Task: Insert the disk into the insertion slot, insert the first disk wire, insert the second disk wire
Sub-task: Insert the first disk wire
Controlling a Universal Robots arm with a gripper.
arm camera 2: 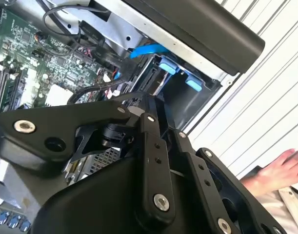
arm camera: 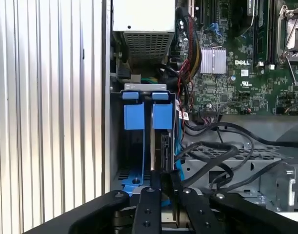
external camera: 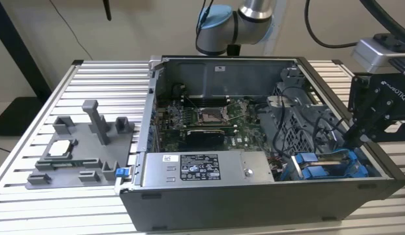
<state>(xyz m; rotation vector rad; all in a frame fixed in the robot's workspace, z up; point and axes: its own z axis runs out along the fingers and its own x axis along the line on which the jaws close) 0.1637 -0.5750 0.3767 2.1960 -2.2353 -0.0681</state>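
The open case (external camera: 268, 147) lies on the slatted table (external camera: 91, 78). In the exterior view the slot (arm camera: 145, 87), a grey bay with blue tabs, sits at about 4 o'clock from the middle of the case, and the arm reaches into it from 2 o'clock. The disk (arm camera: 166, 148) looks to be down in that slot on its edge, dark between the blue tabs, so the first step seems done.

The claw (arm camera: 164, 179) hangs just over the exposed edge of the disk. Whether it is spread or pinching anything I cannot tell, as its own links hide the tip.

My reading is that the work is now at the disk's edge, where the wires go. A blue wire (arm camera 2: 149, 48) runs close by the bay, and black wires (arm camera: 212, 151) loop over the grey cage right beside it.

To do this well:
- Come down straight along the slot, square to the disk's edge, with no twist.
- Press lightly and stop at the first firm resistance.
- Keep the loose black loops from being caught underneath.
- Mind the hand (arm camera 2: 280, 165) near the table's side.
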